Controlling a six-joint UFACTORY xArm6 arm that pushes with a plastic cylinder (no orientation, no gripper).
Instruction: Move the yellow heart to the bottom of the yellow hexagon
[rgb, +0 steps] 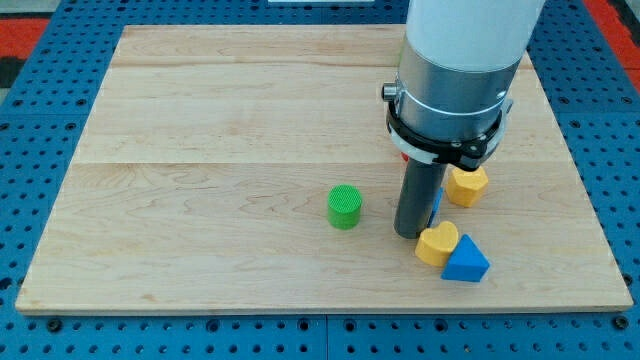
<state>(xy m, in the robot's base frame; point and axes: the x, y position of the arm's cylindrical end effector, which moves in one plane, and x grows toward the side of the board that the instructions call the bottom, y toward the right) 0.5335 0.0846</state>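
Touching my tip (409, 234), glossy yellow heart (436, 243) abuts blue triangle (466, 260).

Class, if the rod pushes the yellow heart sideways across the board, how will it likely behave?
The heart looks low and flat-based, so it should slide, not roll. It touches the blue triangle, which may get dragged along. My tip sits at its left; an off-centre push may spin it.

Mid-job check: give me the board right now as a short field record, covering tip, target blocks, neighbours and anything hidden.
tip: my tip on the board, just left of and above the yellow heart
yellow heart: below the yellow hexagon, slightly to its left, a gap between
blue triangle: touching the heart's right side
green cylinder: alone, left of the tip
hidden: a red bit and a blue sliver behind the arm, shapes unclear
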